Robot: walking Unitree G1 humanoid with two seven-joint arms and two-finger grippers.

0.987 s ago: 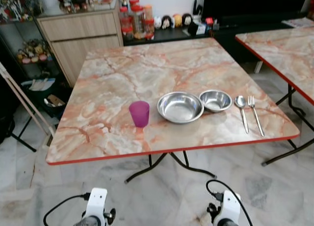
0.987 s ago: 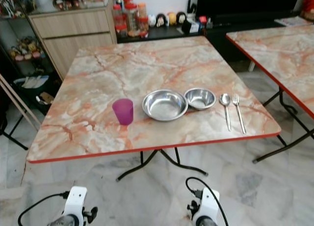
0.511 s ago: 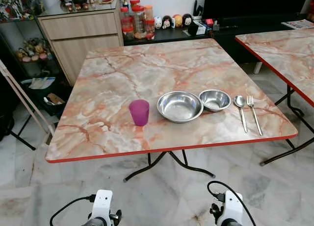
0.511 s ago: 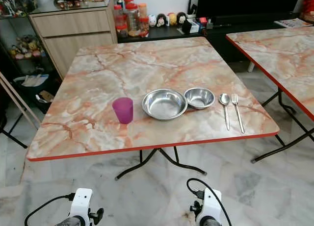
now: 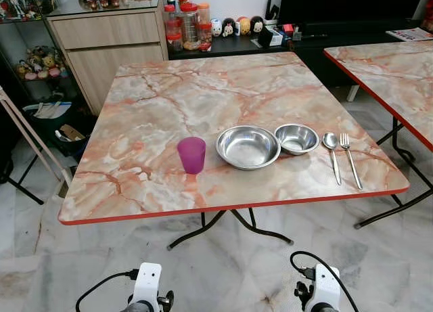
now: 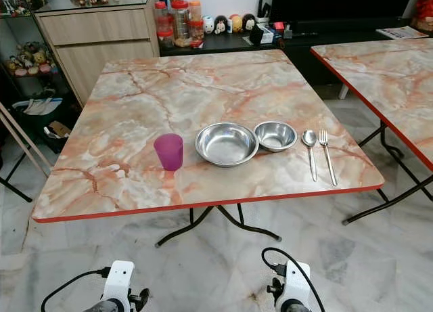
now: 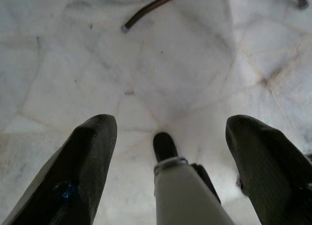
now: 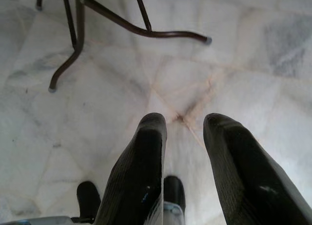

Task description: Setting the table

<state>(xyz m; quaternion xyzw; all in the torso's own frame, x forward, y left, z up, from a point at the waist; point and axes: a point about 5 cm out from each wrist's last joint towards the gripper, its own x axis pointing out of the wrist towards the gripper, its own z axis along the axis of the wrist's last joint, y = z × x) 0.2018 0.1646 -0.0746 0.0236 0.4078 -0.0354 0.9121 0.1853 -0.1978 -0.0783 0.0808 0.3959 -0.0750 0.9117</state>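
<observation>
Square folding table with a pink-and-cream marble-pattern top and red edging (image 5: 169, 109) stood ahead on black metal legs over a pale marble tile floor (image 5: 223, 271). All tableware sat in one row along the table's near edge, toward the near right corner.

Leftmost in the row: a translucent purple plastic cup (image 5: 191, 155), upright, apart from the rest. Just right of it, a wide shallow stainless-steel bowl (image 5: 248, 147). A smaller stainless-steel bowl (image 5: 297, 139) sat against the wide one's right rim; touching or a hair apart could not be told. Next, a steel spoon (image 5: 332, 153) and a steel fork (image 5: 350, 158) lay side by side, close but apart, heads toward the far edge, handles toward the near edge.

Beyond the far left corner stood a light wooden cabinet (image 5: 108, 38) with red-lidded jars (image 5: 183, 24) beside it. A second marble-pattern table (image 5: 392, 68) stood off to the right.

Left gripper (image 7: 165, 137) hung low over the floor short of the table, its two black fingers spread wide, nothing between them. Right gripper (image 8: 184, 137) hung likewise, fingers parted by a narrow gap and empty, with the table's curved black legs (image 8: 122, 25) beyond.
</observation>
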